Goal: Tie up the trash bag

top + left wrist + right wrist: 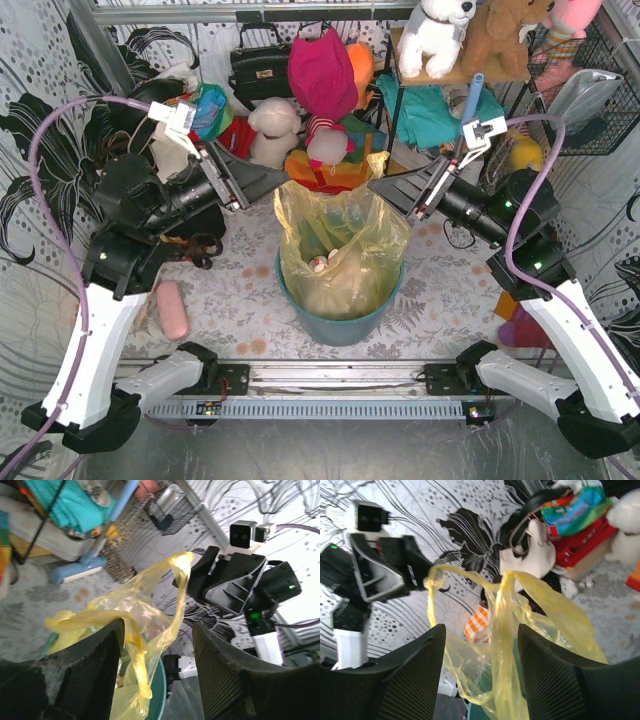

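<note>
Yellow trash bag [340, 250] within parted left end effector [157, 628], right end effector [481, 630]

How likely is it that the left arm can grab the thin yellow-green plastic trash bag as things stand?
Probably yes. The left pincer is open, and in its wrist view a twisted strip of the thin yellow-green plastic trash bag hangs right in its gap, with nothing else in the way.

Left hand [157, 630] fingers apart; trash bag [136, 605] strip between, brushing one finger.
</note>
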Robot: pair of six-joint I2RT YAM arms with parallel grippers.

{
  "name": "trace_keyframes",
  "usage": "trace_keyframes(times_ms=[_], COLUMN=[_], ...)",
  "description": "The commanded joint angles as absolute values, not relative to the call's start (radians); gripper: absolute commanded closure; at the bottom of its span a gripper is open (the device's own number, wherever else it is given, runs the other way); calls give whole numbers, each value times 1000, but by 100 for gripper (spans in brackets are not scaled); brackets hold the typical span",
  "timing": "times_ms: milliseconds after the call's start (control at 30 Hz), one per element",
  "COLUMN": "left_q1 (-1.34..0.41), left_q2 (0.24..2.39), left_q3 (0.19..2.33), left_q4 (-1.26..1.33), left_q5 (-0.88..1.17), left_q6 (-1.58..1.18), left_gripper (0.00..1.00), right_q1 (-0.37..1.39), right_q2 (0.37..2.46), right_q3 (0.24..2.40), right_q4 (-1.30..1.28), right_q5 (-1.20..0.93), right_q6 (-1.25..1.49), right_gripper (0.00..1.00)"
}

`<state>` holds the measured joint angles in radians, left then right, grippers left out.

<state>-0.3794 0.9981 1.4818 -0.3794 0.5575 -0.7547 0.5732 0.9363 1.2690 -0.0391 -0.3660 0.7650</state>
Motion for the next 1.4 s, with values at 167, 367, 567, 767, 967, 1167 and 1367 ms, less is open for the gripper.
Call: trace_keyframes(times_ms=[167, 367, 567, 767, 967, 1167, 1367], left_q1=[-377, -377, -377, -377, -377, -376, -377], left_q2=[1069, 1069, 1070, 1039, 1106, 1184, 1135], left_q3=[1741, 1682, 1558, 1444, 1546, 1684, 1567], left_q4=[-799, -736, -643, -313, -25, 205, 227], left_q5=[457, 610, 688, 789, 873, 931, 898], left_q6=[-562, -617, -654, -825, -983, -1157, -1140], left_gripper=[31, 29, 29, 30, 31, 31, 30], right_q1=[569, 569, 570, 569, 571, 571, 571], right_q2=[948, 974, 1002, 1043, 1152, 1199, 1120], right_q3=[1364, 1364, 1341, 1294, 1444, 1636, 1484], right_q4=[-241, -155, -64, 119, 308, 336, 340], right_q5=[-340, -416, -460, -506, -572, -556, -538], right_q6=[672, 703, 736, 812, 911, 905, 901], right_gripper=[39, 40, 41, 41, 44, 48, 48])
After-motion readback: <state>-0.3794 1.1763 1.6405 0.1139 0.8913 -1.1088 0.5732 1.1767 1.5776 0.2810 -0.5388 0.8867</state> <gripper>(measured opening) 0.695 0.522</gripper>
